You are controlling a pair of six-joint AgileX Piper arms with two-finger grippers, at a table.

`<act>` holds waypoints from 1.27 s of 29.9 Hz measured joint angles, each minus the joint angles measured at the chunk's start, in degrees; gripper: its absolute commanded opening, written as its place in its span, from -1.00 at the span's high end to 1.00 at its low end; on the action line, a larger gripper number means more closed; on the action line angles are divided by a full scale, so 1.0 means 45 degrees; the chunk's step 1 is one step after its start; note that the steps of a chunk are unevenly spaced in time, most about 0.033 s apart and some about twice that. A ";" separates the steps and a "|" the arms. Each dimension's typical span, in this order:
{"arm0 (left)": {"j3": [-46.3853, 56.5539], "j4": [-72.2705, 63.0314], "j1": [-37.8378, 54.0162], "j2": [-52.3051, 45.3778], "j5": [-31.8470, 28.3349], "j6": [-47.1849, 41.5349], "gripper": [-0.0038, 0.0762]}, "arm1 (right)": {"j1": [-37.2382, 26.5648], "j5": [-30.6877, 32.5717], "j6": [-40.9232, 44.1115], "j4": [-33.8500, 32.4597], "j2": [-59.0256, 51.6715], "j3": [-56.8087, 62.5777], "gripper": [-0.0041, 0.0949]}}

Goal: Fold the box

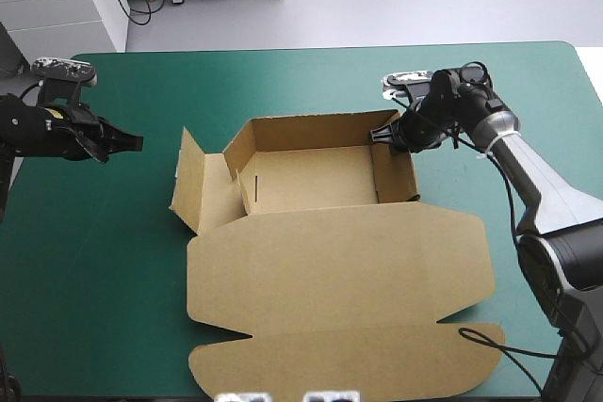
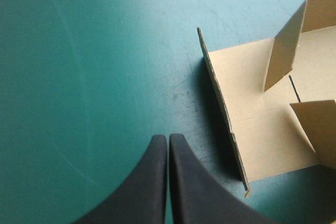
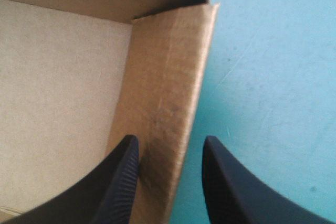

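Count: one brown box [image 1: 332, 265]; two arms; two sets of jaws, two black fingers each.
Desk: teal-green cover [image 1: 113, 251] under everything.
Box, place: mid-desk, an open tray with its lid lying toward the near edge.
Box, tray: far wall and right wall [image 1: 397, 168] standing, left wall folded out flat; the floor shows bare inside.
Box, lid: the lid [image 1: 339, 270] lies flat on the cover; its tuck flap [image 1: 349, 361] lies flat at the near edge.
Box, side flap: one loose side flap [image 1: 188, 181] stands tilted off the tray's left side; the left wrist view catches it edge-on [image 2: 223, 111].
Left arm: the left arm [image 1: 47, 129] comes in from the desk's left side, wrist tipped down toward the box.
Left jaws: closed, empty; the fingers [image 2: 149, 182] meet in one point over bare cover [image 2: 79, 77], the side flap ahead and off to one side, not touching.
Right arm: the right arm [image 1: 532, 171] reaches in from the right, elbow bent, wrist dipped toward the tray's far right corner.
Right jaws: parted and astride the right wall [image 3: 163, 93]; one finger [image 3: 118, 182] inside the tray, the other finger [image 3: 231, 182] outside over the cover [image 3: 273, 87]; not clamped, a gap shows beside the wall.
Box in right wrist view: the far right corner sits just ahead of the fingertips.
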 measured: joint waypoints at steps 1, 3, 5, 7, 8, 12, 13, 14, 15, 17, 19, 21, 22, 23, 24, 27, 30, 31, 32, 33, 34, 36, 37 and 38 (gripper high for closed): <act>0.0000 0.0000 0.0000 0.0000 0.0046 0.0000 0.92 | 0.0000 0.0276 0.0000 -0.0156 0.0000 -0.0377 0.14; 0.0000 -0.0011 0.0000 0.0000 0.0088 0.0000 0.92 | 0.0000 0.0862 0.0000 -0.0399 0.0000 -0.1207 0.14; 0.0000 -0.0011 0.0000 0.0000 0.0123 0.0000 0.92 | 0.0000 0.1569 0.0000 -0.0591 0.0000 -0.2171 0.16; 0.0000 -0.0011 0.0000 0.0000 0.0123 0.0000 0.92 | 0.0000 0.2142 0.0000 -0.0786 0.0000 -0.3278 0.16; 0.0000 -0.0011 0.0000 0.0000 0.0123 0.0000 0.92 | 0.0000 0.2269 0.0013 -0.0815 0.0000 -0.3814 0.16; 0.0000 -0.0011 0.0000 0.0000 0.0194 0.0000 0.92 | 0.0000 0.2484 0.0741 -0.0803 -0.0136 -0.5227 0.16; 0.0000 -0.0011 0.0000 0.0000 0.0224 0.0000 0.92 | 0.0000 0.2504 0.0915 -0.0789 -0.0215 -0.5406 0.16; 0.0000 -0.0011 0.0000 0.0000 0.0241 0.0000 0.92 | 0.0000 0.2529 0.1030 -0.0789 -0.0301 -0.5506 0.16; 0.0000 -0.0011 0.0000 0.0000 0.0257 0.0000 0.92 | 0.0000 0.2566 0.1088 -0.0789 -0.0366 -0.5544 0.16; 0.0000 -0.0025 0.0000 0.0000 0.0325 0.0000 0.92 | 0.0000 0.2596 0.1156 -0.0789 -0.0512 -0.5571 0.16; 0.0000 -0.0025 0.0000 0.0000 0.0422 0.0000 0.92 | 0.0000 0.2596 0.1182 -0.0775 -0.0612 -0.5571 0.16; 0.0000 -0.0025 0.0000 0.0000 0.0536 0.0000 0.92 | 0.0000 0.2596 0.1195 -0.0605 -0.0639 -0.5571 0.16; 0.0000 -0.0025 0.0000 -0.0012 0.0561 0.0000 0.92 | 0.0000 0.2596 0.1195 -0.0544 -0.0637 -0.5571 0.16; 0.0000 -0.0025 0.0000 -0.0005 0.0572 0.0000 0.92 | 0.0000 0.2596 0.1195 -0.0506 -0.0637 -0.5539 0.16; 0.0000 -0.0035 0.0000 -0.0005 0.0577 0.0000 0.92 | 0.0000 0.2596 0.1195 -0.0472 -0.0637 -0.5468 0.16; 0.0000 -0.0021 0.0000 -0.0015 0.0593 0.0000 0.92 | 0.0000 0.2596 0.1195 -0.0402 -0.0715 -0.4870 0.16; 0.0000 -0.0021 0.0000 -0.0015 0.0593 0.0000 0.92 | 0.0000 0.2596 0.1083 -0.0391 -0.0722 -0.3808 0.16; 0.0000 -0.0021 0.0000 -0.0015 0.0593 0.0000 0.92 | 0.0000 0.2596 0.1049 -0.0391 -0.0722 -0.3418 0.16; 0.0000 -0.0021 0.0000 -0.0015 0.0593 0.0000 0.92 | 0.0000 0.2596 0.1021 -0.0391 -0.0709 -0.3043 0.16; 0.0000 -0.0021 0.0000 -0.0015 0.0593 0.0000 0.92 | 0.0000 0.2580 0.0991 -0.0404 -0.0685 -0.2755 0.16; 0.0000 -0.0021 0.0000 -0.0015 0.0593 0.0000 0.92 | 0.0000 0.2580 0.0949 -0.0416 -0.0644 -0.2397 0.16; 0.0000 -0.0021 0.0000 -0.0015 0.0593 0.0000 0.92 | 0.0000 0.2576 0.0883 -0.0424 -0.0516 -0.2076 0.16; 0.0000 -0.0076 0.0000 -0.0015 0.0593 0.0000 0.92 | 0.0000 0.2558 0.0856 -0.0424 -0.0402 -0.1941 0.16; 0.0000 -0.0132 0.0000 -0.0015 0.0593 0.0000 0.92 | 0.0000 0.2545 0.0831 -0.0424 -0.0270 -0.1838 0.16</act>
